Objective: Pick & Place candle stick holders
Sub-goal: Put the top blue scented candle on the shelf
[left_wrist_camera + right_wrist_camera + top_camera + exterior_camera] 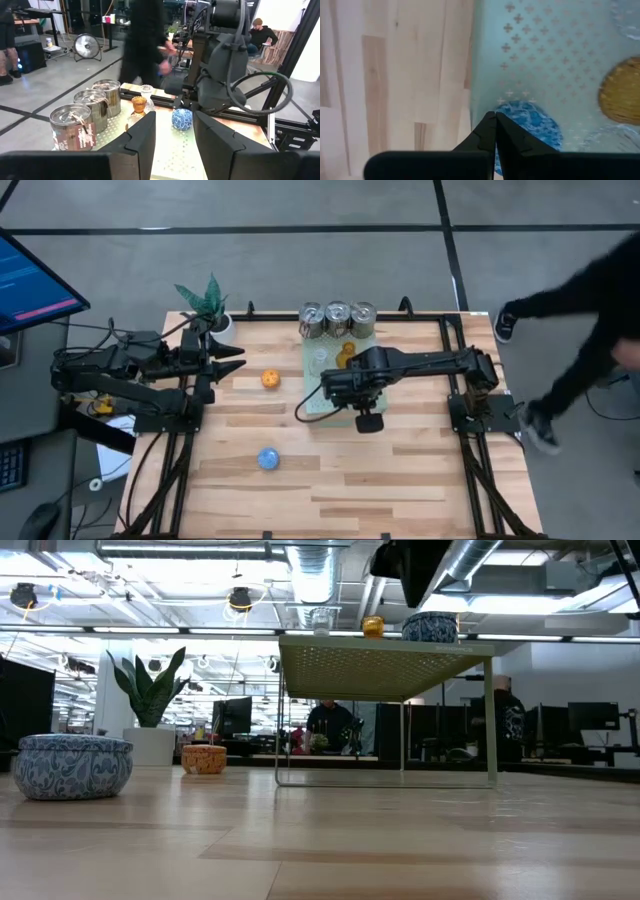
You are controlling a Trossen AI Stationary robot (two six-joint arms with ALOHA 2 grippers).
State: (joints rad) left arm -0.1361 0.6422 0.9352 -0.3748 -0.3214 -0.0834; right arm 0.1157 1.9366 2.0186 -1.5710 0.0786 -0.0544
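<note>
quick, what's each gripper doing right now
Left gripper: open, holding nothing, parked at the table's left edge.
Right gripper: shut, empty, above the blue holder.

You are working in an open-plan robotics lab or workshop. Around your wooden table lies a grey concrete floor crossed by dark lines. At the upper left of the high view a monitor glows. In the low view, exposed ducts and lights run across the top, with desks and screens behind. A floor fan stands at the upper left of the left wrist view, and a person sits at the upper right.
</note>
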